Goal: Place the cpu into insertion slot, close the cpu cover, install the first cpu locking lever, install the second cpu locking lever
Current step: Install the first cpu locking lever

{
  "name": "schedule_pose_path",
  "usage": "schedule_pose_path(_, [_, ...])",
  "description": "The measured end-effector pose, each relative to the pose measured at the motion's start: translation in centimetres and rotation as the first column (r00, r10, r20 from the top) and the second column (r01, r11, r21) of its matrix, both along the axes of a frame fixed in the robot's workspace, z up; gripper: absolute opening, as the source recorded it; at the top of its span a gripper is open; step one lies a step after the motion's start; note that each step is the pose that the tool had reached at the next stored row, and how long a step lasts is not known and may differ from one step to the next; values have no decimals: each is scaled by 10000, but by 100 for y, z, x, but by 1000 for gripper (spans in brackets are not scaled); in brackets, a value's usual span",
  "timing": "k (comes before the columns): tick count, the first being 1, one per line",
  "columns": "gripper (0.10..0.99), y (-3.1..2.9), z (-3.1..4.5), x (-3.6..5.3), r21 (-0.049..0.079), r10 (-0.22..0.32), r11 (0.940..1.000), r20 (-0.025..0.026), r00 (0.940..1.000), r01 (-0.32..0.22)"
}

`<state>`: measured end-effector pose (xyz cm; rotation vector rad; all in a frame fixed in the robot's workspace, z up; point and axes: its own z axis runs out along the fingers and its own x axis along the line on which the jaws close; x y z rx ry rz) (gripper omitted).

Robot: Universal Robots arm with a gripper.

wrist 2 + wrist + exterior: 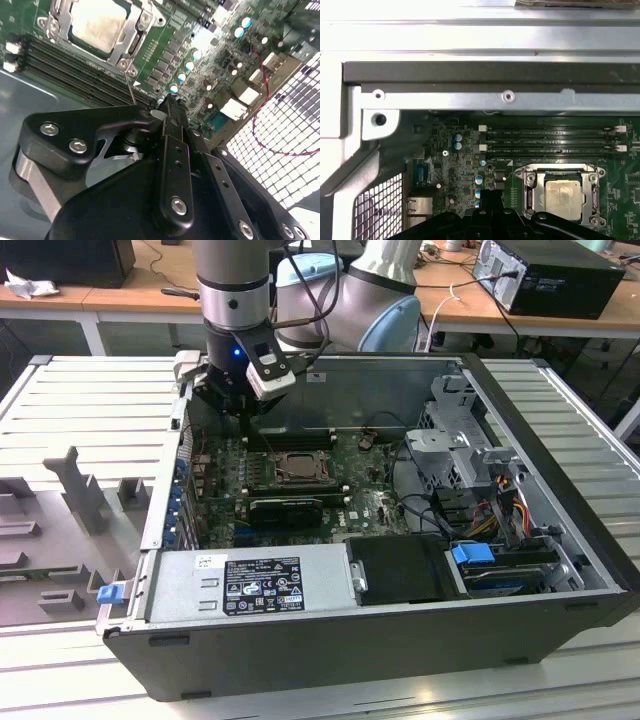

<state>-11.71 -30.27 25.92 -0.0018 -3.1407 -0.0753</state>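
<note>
The cpu is a pale silvery square lying in the insertion slot on the green motherboard. The grey metal cpu cover lies flat around it as a frame. In the second wrist view the cpu and the cpu cover sit beyond my fingertips. A thin wire locking lever runs from the slot's corner toward my gripper; I cannot tell whether they touch. My gripper hangs inside the case beside the slot, toward the exterior view's left, fingers together with nothing seen between them.
The open computer case lies on a slatted table. A long black graphics card sits just in front of the slot, memory slots behind it. A power supply, drive cage and cables fill the exterior view's front and right.
</note>
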Motion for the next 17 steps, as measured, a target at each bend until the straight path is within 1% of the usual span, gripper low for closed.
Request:
schedule_pose_path(4, [106, 120, -19, -6, -1, 49, 10000, -1, 10000, -49])
schedule_pose_path(6, [106, 152, -24, 0, 0, 64, 10000, 0, 10000, -64])
schedule_pose_path(7, [106, 161, -27, 20, 0, 70, 10000, -1, 10000, -70])
schedule_pose_path(11, [106, 161, -35, 101, 0, 69, 10000, -1, 10000, -69])
schedule_pose_path(15, [106, 161, -39, 156, 0, 69, 10000, -1, 10000, -69])
schedule_pose_path(17, [106, 161, -41, 198, 0, 70, 10000, -1, 10000, -70])
